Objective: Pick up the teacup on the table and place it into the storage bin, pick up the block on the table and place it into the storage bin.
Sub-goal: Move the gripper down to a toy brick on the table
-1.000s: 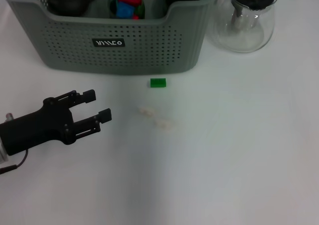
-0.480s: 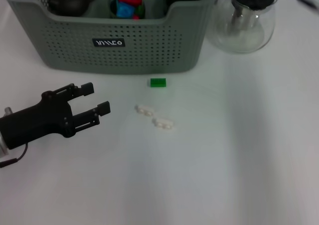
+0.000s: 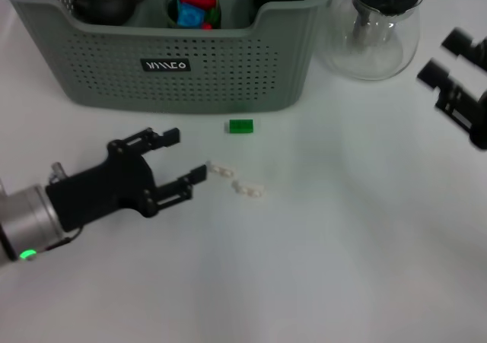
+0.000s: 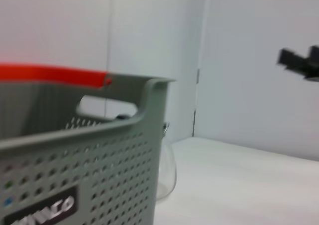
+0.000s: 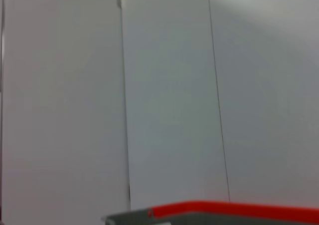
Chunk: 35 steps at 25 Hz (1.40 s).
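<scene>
Two black fingers of the left gripper (image 3: pixel 183 155) stand spread and empty above the white table (image 3: pixel 319 267), near the small green rectangular block (image 3: pixel 241 126), which lies just before the grey-green perforated plastic storage bin (image 3: pixel 228 69). The right gripper (image 3: pixel 450 60), its fingers also apart, hovers beside the clear glass pot (image 3: pixel 377 31).

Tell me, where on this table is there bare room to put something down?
The near table in front of the left gripper is bare, as is the stretch between the green block and the right gripper, below the glass pot. It is crowded along the storage bin: block, left gripper and small white pieces cluster there.
</scene>
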Each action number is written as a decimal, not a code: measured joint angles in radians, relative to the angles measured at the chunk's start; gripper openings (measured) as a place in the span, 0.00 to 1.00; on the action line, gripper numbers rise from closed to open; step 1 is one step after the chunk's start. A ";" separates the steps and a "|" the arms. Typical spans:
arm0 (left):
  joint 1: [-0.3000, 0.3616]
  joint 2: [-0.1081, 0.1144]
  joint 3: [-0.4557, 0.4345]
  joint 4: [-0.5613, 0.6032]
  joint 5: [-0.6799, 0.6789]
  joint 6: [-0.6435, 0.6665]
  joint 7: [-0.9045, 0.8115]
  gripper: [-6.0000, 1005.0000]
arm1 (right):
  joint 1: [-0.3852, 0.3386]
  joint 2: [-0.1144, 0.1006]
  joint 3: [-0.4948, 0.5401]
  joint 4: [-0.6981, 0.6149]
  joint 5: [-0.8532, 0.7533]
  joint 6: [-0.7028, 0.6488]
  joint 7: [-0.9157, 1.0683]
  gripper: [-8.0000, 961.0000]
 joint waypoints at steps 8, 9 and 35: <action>-0.008 -0.002 -0.094 -0.234 -0.026 -0.117 0.268 0.72 | 0.039 0.000 0.024 0.032 -0.072 0.011 -0.010 0.59; -0.010 -0.003 -0.104 -0.257 -0.030 -0.137 0.288 0.72 | 0.042 0.000 0.024 0.033 -0.074 0.010 -0.010 0.59; -0.055 -0.008 -0.325 -0.545 -0.036 -0.424 0.647 0.72 | 0.083 -0.006 0.048 0.049 -0.131 0.015 -0.006 0.59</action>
